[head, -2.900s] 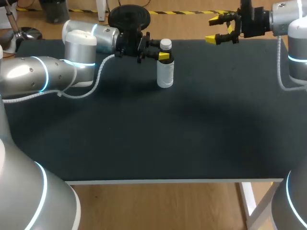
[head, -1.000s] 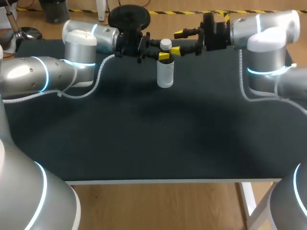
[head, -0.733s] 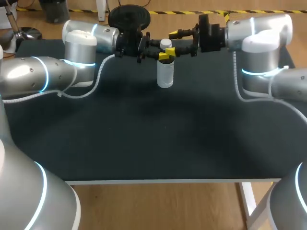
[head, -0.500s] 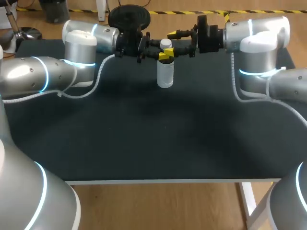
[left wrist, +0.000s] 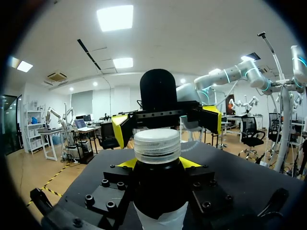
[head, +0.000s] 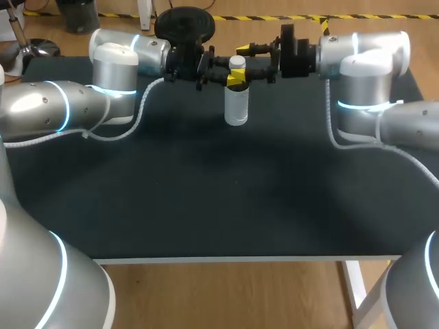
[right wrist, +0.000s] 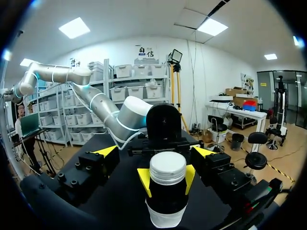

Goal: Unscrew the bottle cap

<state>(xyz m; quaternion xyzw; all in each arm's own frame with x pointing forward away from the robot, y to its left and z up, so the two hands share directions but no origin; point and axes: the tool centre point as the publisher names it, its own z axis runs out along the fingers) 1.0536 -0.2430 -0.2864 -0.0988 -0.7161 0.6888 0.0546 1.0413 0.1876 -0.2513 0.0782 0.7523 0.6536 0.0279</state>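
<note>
A small black and white bottle (head: 236, 103) with a white cap (head: 237, 62) stands upright at the far middle of the black table. My left gripper (head: 233, 79) comes in from the left and is shut on the bottle just below the cap; its yellow tips (left wrist: 128, 164) press on both sides of the bottle (left wrist: 157, 191). My right gripper (head: 243, 60) comes in from the right at cap height and stands open, its yellow tips (right wrist: 106, 152) on either side of the cap (right wrist: 167, 167) with gaps showing. The left gripper's tips (right wrist: 144, 181) show under the cap.
The black tabletop (head: 240, 192) stretches from the bottle to the front edge (head: 226, 259). My left arm (head: 116, 68) lies along the far left of the table, and my right arm (head: 363, 68) rises at the far right.
My right arm has swung in from the far right to the left, bringing its open fingers around the cap. The left gripper and the bottle have stayed put.
</note>
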